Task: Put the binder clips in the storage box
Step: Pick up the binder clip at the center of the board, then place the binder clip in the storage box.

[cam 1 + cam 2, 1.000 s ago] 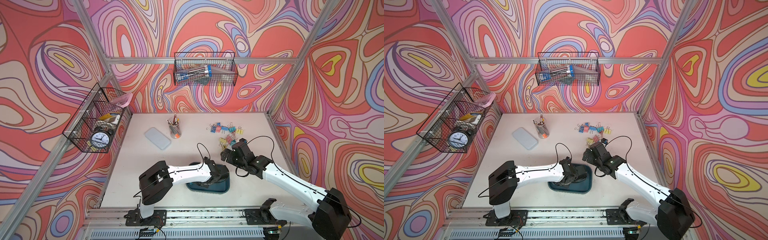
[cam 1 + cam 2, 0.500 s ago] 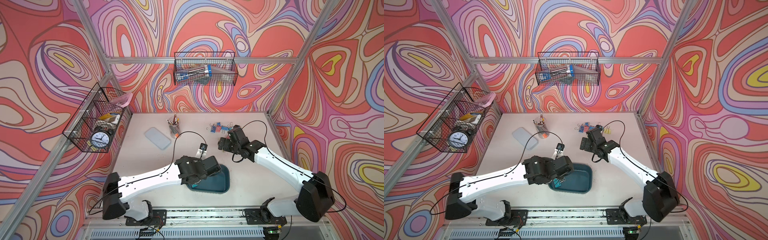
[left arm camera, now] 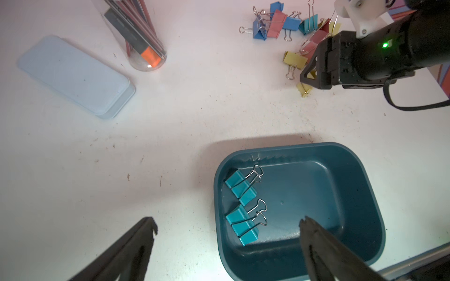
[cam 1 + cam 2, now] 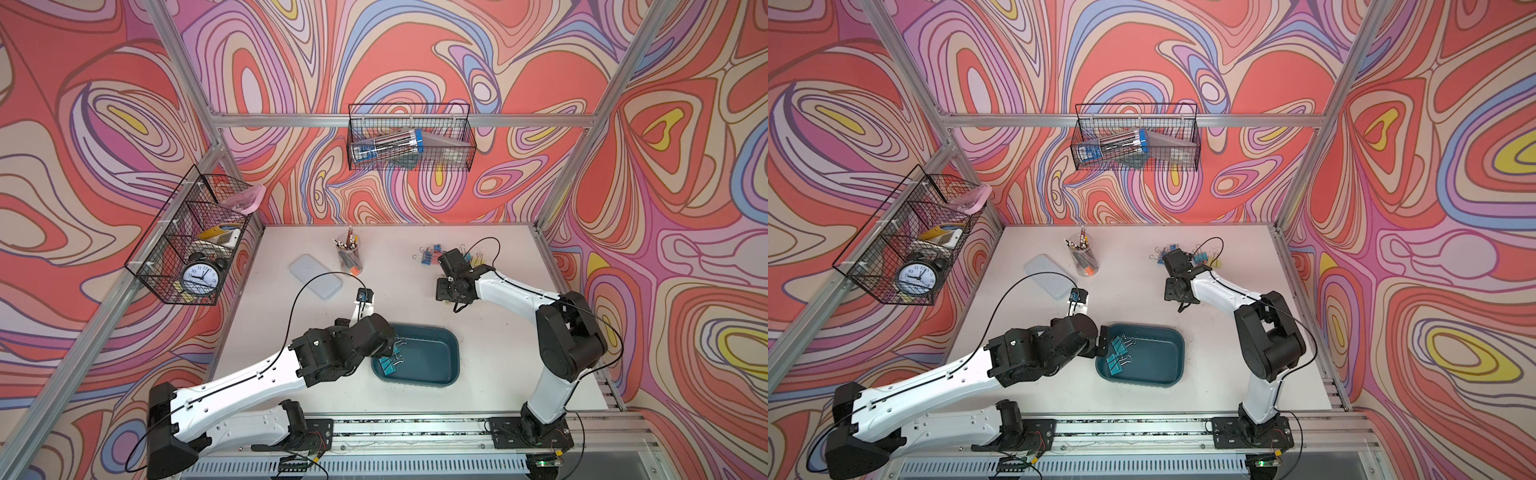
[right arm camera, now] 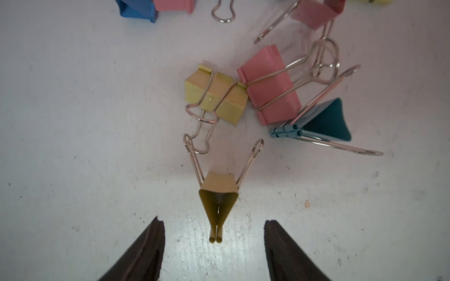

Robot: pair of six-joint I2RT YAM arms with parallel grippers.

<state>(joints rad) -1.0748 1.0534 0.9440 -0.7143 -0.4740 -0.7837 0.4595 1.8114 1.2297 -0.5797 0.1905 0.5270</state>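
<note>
Straddling a yellow clip [image 5: 218, 202] on the worktop [image 5: 73, 97], right hand [image 5: 214, 226] stands apart, gripping nothing. Should centre on its body, clear of the wire handles [image 5: 194, 160], before pinching; left hand [image 3: 227, 222] released over box [image 3: 292, 146] holding two teal clips [image 3: 241, 187].

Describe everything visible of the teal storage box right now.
The storage box is a shallow dark teal tray, plastic-looking, rectangular with rounded corners, lying flat and lidless on the white table near its front edge. Two teal binder clips lie inside, at the end below the left gripper, whose jaws stand open, touching nothing.
</note>
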